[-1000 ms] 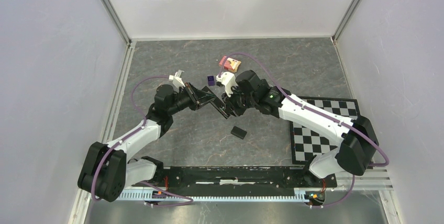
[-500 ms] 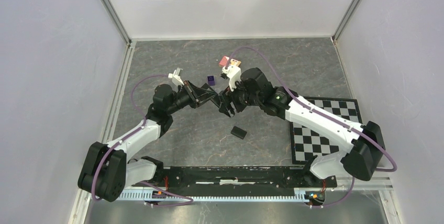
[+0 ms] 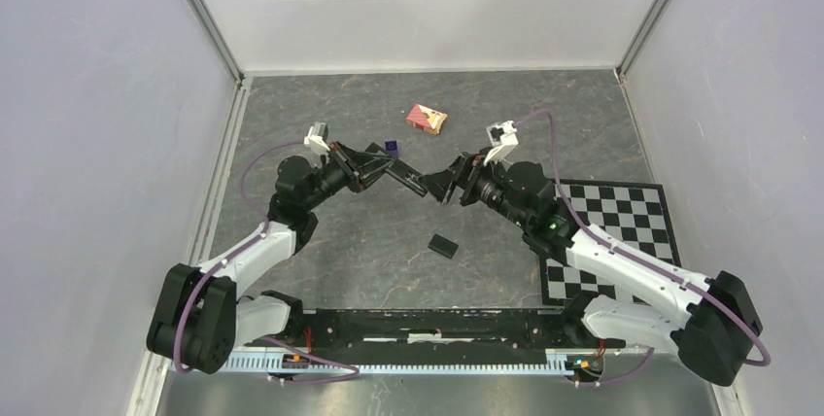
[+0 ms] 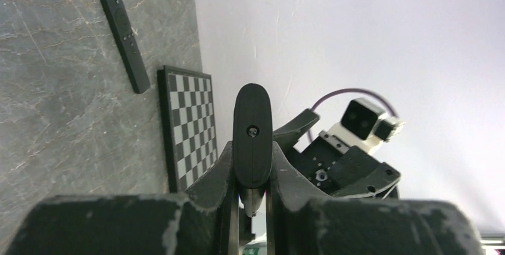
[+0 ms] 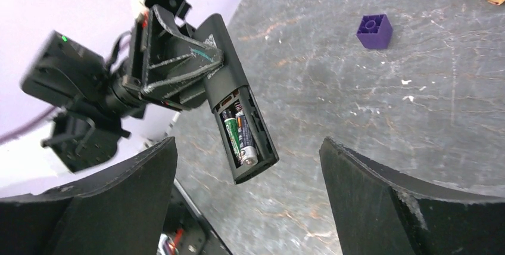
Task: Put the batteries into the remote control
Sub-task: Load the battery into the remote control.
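1. The left pincer [image 3: 377,166] is clenched on one end of the remote control [image 5: 229,88] and holds it in the air above the middle of the surface [image 3: 369,265]. Gripping it at that end leaves the battery bay uncovered and turned towards the other arm.
2. In the right wrist view the bay is open, and both batteries [image 5: 239,136] lie in it side by side, one of them dark green. They look seated, though I cannot tell whether they are pressed fully home.
3. The right pincer [image 3: 443,186] is released, its fingers spread wide with nothing between them. It sits just beside the remote's free end without touching it.
4. A small flat black piece [image 3: 444,245] lies on the surface between the arms, near the checkerboard mat [image 3: 607,231]. It is probably the bay cover, left within reach for refitting.
5. The purple cube [image 5: 375,31] and the red-and-white box [image 3: 426,118] sit farther back, apart from the work.
6. Loading looks done, and closing the bay seems to remain. A thin, flat cover may be awkward to lift.
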